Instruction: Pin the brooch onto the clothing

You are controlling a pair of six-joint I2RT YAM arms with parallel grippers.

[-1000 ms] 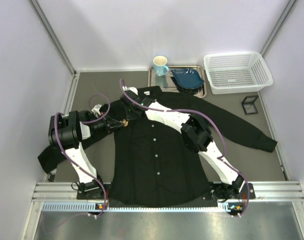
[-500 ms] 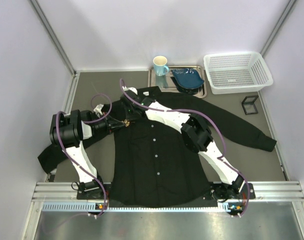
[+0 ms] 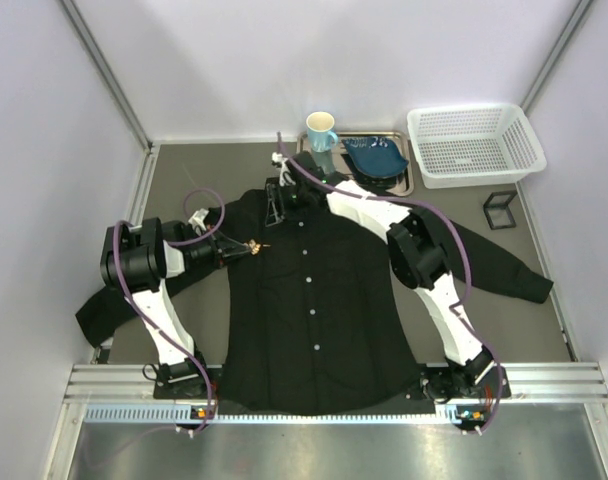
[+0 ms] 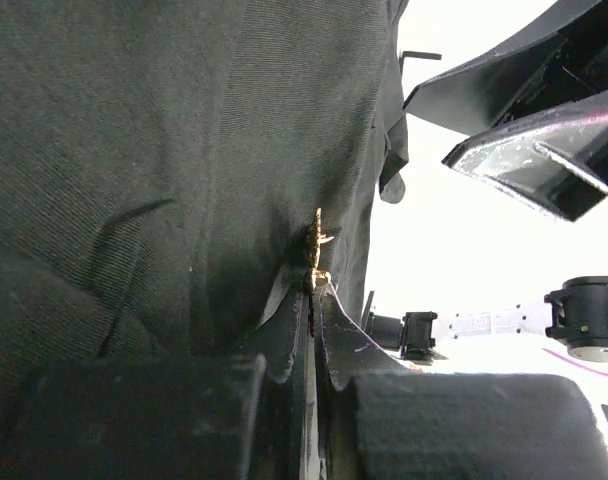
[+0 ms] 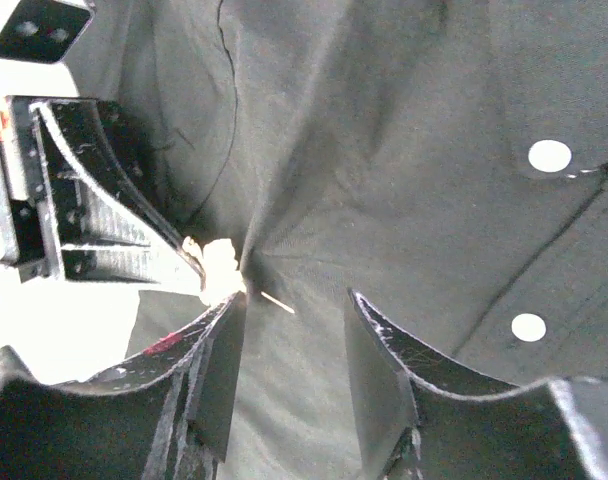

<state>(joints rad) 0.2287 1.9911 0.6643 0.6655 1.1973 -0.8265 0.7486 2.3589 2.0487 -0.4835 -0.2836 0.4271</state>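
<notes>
The black shirt [image 3: 314, 300] lies flat with its collar toward the back. My left gripper [image 3: 242, 250] is shut on the small golden brooch [image 3: 254, 244], holding it against the shirt's left chest. In the left wrist view the brooch [image 4: 314, 250] stands edge-on at the tips of the shut gripper [image 4: 312, 292], against the fabric [image 4: 134, 150]. My right gripper [image 3: 273, 218] is open just beyond it, near the collar. In the right wrist view its open gripper [image 5: 294, 298] hovers over the shirt [image 5: 404, 150], with the brooch [image 5: 216, 265] by the left fingertip and its pin showing.
At the back stand a light blue mug [image 3: 321, 130], a metal tray [image 3: 406, 186] holding a blue dish [image 3: 376, 158], and a white basket [image 3: 474, 145]. A small black frame [image 3: 500, 210] stands at the right. The sleeves spread to both sides.
My right gripper has pulled back from the brooch toward the collar, and the right arm has swung to the back. The left gripper still holds the brooch in the same spot.
</notes>
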